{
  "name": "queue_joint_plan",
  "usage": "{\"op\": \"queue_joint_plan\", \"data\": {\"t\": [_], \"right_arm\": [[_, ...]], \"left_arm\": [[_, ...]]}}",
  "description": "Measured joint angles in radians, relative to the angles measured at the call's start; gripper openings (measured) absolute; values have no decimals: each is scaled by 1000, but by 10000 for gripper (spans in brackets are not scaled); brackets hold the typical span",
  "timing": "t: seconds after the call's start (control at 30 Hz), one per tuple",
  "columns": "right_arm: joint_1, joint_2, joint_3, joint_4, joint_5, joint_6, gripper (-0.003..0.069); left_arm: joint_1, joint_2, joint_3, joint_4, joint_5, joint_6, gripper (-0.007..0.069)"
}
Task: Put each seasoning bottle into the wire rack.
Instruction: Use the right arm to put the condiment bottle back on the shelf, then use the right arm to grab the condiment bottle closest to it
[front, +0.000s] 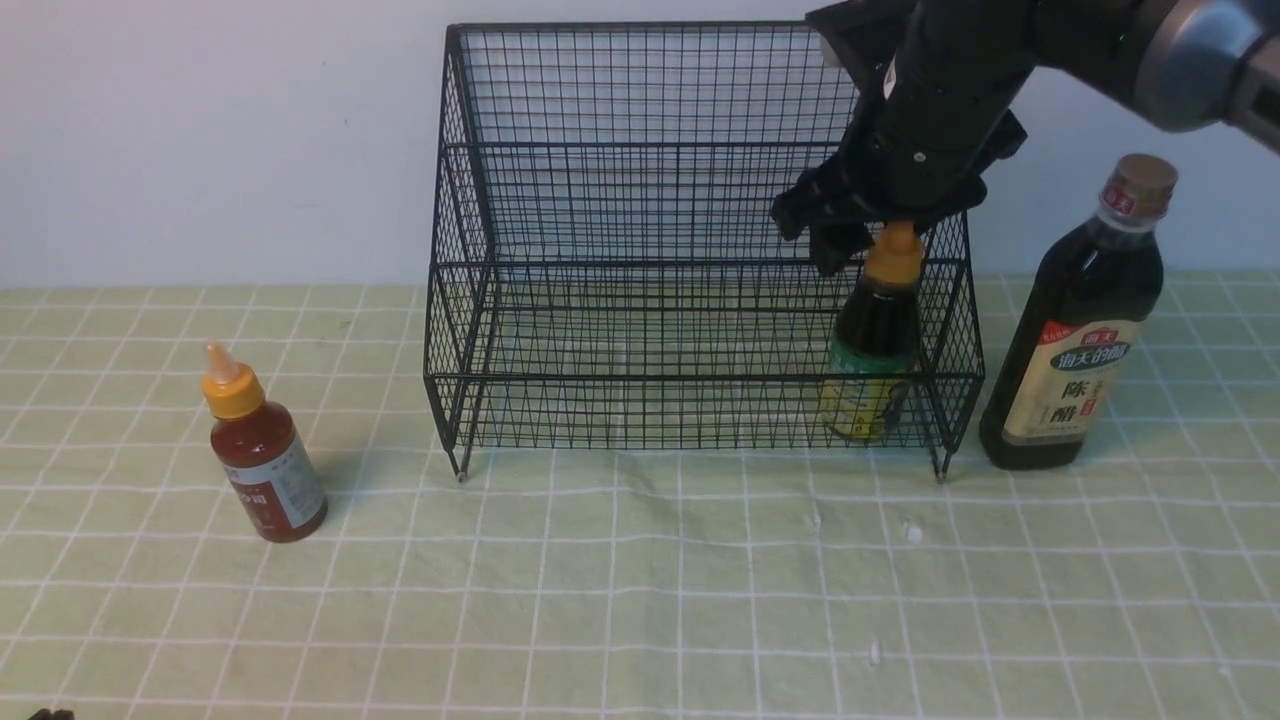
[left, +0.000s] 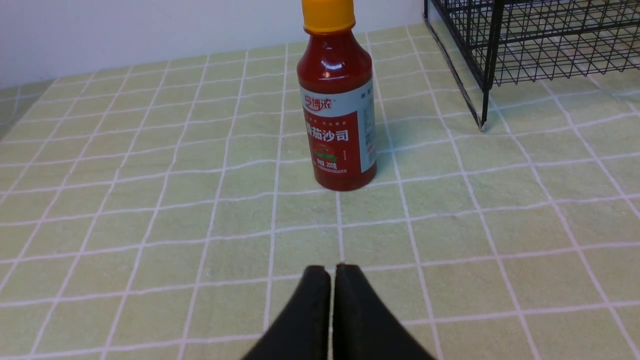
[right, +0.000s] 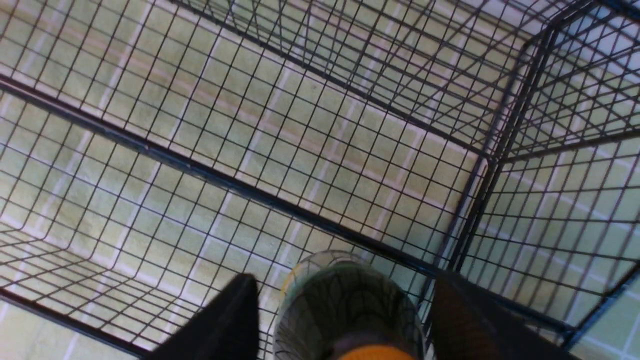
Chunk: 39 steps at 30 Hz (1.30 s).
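Note:
The black wire rack (front: 600, 150) stands at the back centre of the cloth. The small dark bottle with the orange cap (front: 875, 345) stands upright inside it, at its right end. My right gripper (front: 885, 235) hangs over that bottle's cap, open, with its fingers either side of the bottle (right: 345, 310) and a gap on each side. The red-brown bottle with the yellow cap (front: 265, 465) stands on the cloth left of the rack. My left gripper (left: 331, 270) is shut and empty, short of that bottle (left: 337, 115). The tall dark bottle (front: 1080, 330) stands just right of the rack.
A green checked cloth (front: 640, 600) covers the table. A white wall runs behind the rack. The rack's left front foot (left: 482, 125) shows to one side of the red-brown bottle in the left wrist view. The rack's mesh floor and right side wall (right: 550, 210) surround my right gripper.

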Motion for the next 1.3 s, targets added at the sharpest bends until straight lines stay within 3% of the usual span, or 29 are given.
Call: {"op": "queue_joint_plan", "data": {"t": [0.03,0.13,0.37,0.43,0.5,0.6,0.7,0.83,1.3], "right_arm": [[0,-21,0,1,-1,2,511],[0,-78,0,3,-1,3,559],[-9,-266,0,-77,0,10,573],[-32,-301,-1,-90,0,17,573],[-119,-365,-4,-87,2,24,574],[-207,-385,-5,-54,3,25,574],[-337,-385,17,69,6,9,574],[-423,-384,120,204,7,-32,574],[-430,-286,214,266,9,-105,574]], "left_arm": [[0,0,0,0,0,0,-6],[0,0,0,0,0,0,-6],[0,0,0,0,0,0,-6],[0,0,0,0,0,0,-6],[0,0,0,0,0,0,-6],[0,0,0,0,0,0,-6],[0,0,0,0,0,0,-6],[0,0,0,0,0,0,-6],[0,0,0,0,0,0,-6]]}}
